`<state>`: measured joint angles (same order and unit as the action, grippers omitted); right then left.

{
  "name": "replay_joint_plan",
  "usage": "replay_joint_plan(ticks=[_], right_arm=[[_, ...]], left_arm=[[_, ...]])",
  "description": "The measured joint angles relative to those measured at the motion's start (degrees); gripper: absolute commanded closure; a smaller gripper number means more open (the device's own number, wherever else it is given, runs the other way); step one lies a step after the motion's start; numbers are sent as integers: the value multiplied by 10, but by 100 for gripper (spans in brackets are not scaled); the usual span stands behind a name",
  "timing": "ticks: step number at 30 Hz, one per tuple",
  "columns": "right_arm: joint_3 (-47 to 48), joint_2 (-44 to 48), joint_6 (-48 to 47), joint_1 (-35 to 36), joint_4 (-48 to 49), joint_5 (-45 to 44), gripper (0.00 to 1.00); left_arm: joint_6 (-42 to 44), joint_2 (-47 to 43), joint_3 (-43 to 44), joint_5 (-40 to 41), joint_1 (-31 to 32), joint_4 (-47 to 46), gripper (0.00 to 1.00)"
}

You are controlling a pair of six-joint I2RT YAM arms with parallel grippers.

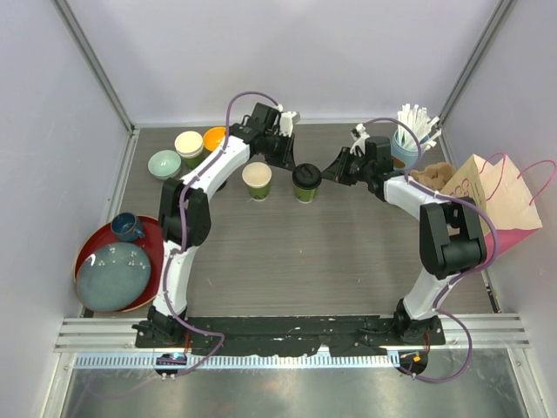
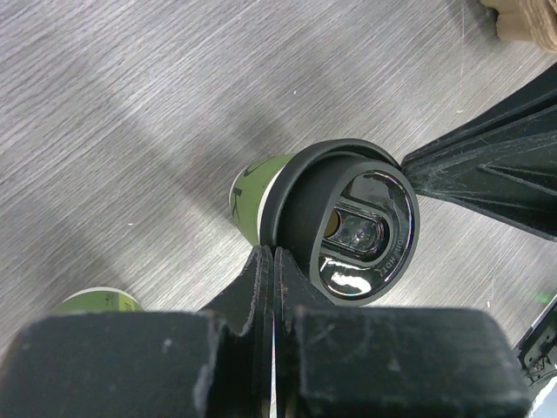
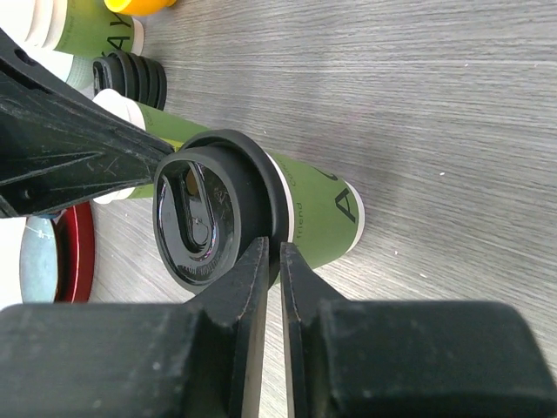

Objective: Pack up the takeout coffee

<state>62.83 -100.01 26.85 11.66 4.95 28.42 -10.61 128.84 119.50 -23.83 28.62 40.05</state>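
While the lidded dark-green paper cup [image 1: 306, 185] stands on the counter [image 1: 348, 261] beside its uncovered twin [image 1: 257, 180], the left end effector [image 2: 273, 254] is closed empty by the black plastic lid [image 2: 348, 225]; right end effector [image 3: 273, 250] grip: indeterminable.

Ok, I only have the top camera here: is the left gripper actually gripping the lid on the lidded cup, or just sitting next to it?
Observer: On the left wrist camera the left gripper is shut, jaws pressed flat together at the edge of the lid, with nothing visible between them.
Operator: Does the lid look fully down?
Observer: Probably not. The right wrist camera shows a white strip of the cup rim below the lid's skirt on one side.
Operator: Any spare lids around?
Observer: Yes, a stack of black lids stands beside the open cup.
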Motion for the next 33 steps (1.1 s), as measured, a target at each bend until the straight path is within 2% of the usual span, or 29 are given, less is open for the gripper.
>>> replay_joint_plan(ticks=[21,33], right_arm=[[-46,12,8,-3,70,5,96],[-62,17,7,-3,90,2,99]], left_arm=[[-41,-38,-127,-27,-10,-138,100],[-49,-38,-143,-28,-10,-160,100]])
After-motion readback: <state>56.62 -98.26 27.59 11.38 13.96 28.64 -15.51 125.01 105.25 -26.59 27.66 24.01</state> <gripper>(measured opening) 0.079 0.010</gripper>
